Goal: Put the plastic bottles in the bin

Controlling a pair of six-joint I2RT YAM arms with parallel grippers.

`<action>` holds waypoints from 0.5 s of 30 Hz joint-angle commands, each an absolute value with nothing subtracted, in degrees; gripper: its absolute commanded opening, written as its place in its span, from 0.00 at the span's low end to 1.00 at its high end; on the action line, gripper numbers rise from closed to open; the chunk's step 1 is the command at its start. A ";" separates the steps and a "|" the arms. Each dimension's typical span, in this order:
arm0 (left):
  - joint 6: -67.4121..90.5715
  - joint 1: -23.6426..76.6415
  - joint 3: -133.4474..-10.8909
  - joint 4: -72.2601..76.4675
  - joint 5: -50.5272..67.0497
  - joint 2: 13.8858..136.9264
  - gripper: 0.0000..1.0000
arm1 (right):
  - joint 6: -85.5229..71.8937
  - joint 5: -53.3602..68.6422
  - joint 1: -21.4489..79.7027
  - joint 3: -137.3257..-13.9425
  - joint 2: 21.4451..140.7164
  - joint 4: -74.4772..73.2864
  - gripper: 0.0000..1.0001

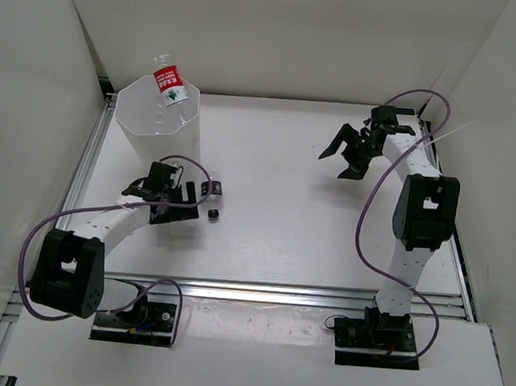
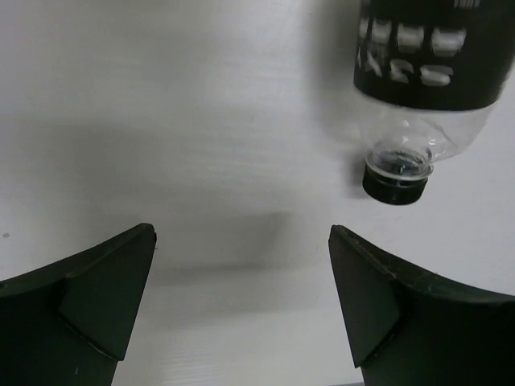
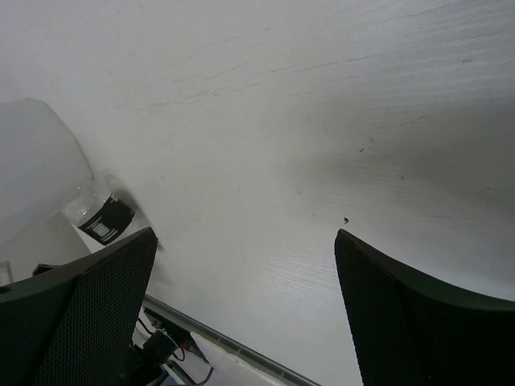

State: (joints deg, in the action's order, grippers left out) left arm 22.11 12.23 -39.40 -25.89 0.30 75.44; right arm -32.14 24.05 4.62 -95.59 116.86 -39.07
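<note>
1 red-label bottle (image 1: 169,87) sticking out of bin (image 1: 177,139). Black-label bottle (image 2: 426,56) on counter (image 1: 309,225), just ahead of left gripper (image 2: 241,233), which is wide open, empty. Right gripper (image 3: 243,235) spread, holding nothing. Other 2 bottles unseen.

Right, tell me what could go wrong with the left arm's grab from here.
1. The black-label bottle lies to the right of the gap in the open left gripper, with only its cap near. Closing now would probably miss, or pinch the cap and flick the round bottle away.
2. The red-label bottle pokes above the rim of the bin, so the next drop might knock against it.
</note>
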 commanded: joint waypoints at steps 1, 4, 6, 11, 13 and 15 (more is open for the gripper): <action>22.50 12.57 -43.85 -23.82 -0.44 74.09 1.00 | -32.25 25.22 4.57 -98.44 117.33 -39.55 0.94; 22.50 13.26 -47.45 -23.82 1.05 75.23 1.00 | -32.78 27.76 4.57 -99.66 117.86 -38.94 0.94; 21.89 14.05 -49.74 -23.82 1.76 76.55 1.00 | -33.48 31.01 5.09 -100.46 119.43 -37.10 0.94; 20.75 17.13 -52.38 -23.82 2.99 77.70 1.00 | -35.51 40.96 8.08 -105.02 124.18 -35.51 0.91; 20.74 17.66 -52.38 -23.82 4.39 77.70 1.00 | -36.03 42.44 11.06 -107.83 126.73 -35.51 0.86; 20.74 18.28 -51.08 -23.82 5.10 76.91 1.00 | -36.64 43.85 14.13 -110.29 130.23 -35.51 0.77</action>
